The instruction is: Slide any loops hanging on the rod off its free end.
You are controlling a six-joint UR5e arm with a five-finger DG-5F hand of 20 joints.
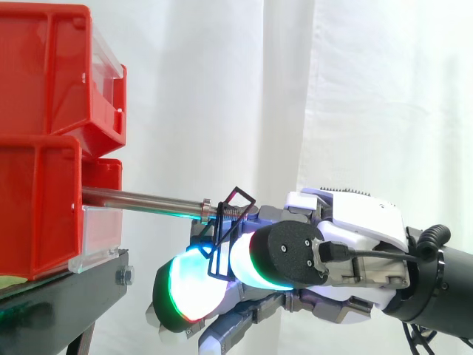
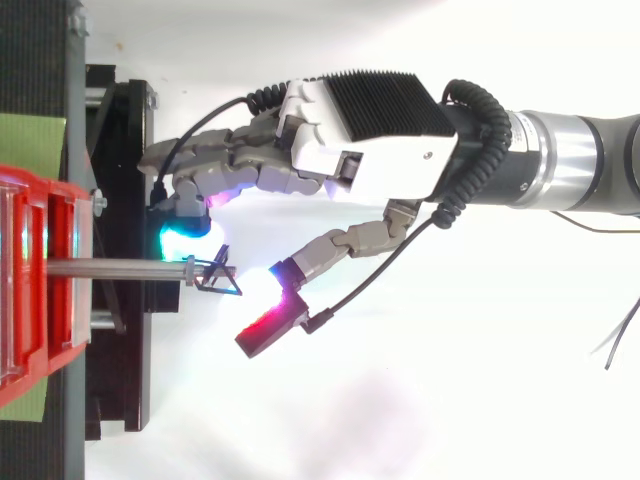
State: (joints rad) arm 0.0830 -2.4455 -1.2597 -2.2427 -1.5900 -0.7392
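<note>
1 loop (image 1: 230,222) at rod (image 1: 140,198) tip; fingers (image 1: 194,285) spread nr; bins (image 1: 44,133) behind.

This is a robotics lab test bench. A plain white curtain (image 1: 369,89) screens the background, and stacked red bins (image 1: 44,133) sit on a black stand (image 1: 66,294) with a steel rod (image 1: 140,198) jutting from them. A robot arm (image 2: 570,160) reaches in.
</note>
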